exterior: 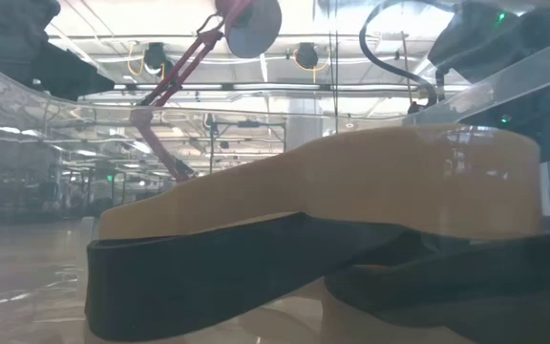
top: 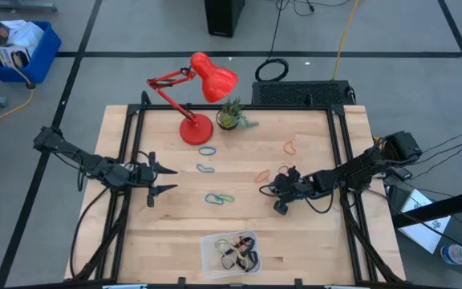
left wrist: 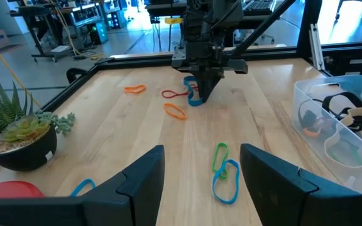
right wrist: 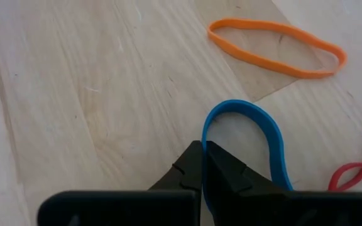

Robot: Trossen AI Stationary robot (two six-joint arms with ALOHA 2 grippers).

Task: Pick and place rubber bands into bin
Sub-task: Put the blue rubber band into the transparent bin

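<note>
A pale wooden table (top: 311, 241) fills the middle of a grey-floored workshop; aisles of benches and equipment show beyond it.

**Task items.** A blue rubber band (right wrist: 266, 147) lies on the wood right of centre, one side of its loop pinched between the closed fingertips of the right gripper (right wrist: 205, 164). An orange band (right wrist: 275, 47) lies just beyond it and a red band (right wrist: 360, 169) beside it, both apart from the blue loop. Further loops are scattered over the centre: a linked green-and-blue pair (top: 219, 197), a blue band (top: 205, 168), another blue band (top: 207, 150) nearer the lamp, and an orange band (top: 290, 148) toward the far right. The clear bin (top: 208, 258) sits at the near edge, centre, already containing tan, black and orange bands.

**Surroundings.** A red desk lamp (top: 203, 80) and a small potted succulent (top: 231, 115) stand at the far edge. A blue crate (top: 42, 52) rests on the floor beyond the left corner. Nothing lies between the pinched band and the bin.

**Arms.** The right arm reaches in from the right edge, stretched low, its gripper tilted down to the tabletop. The left gripper (top: 160, 178) waits over the table's left side, fingers spread wide and empty, pointing toward the centre.
</note>
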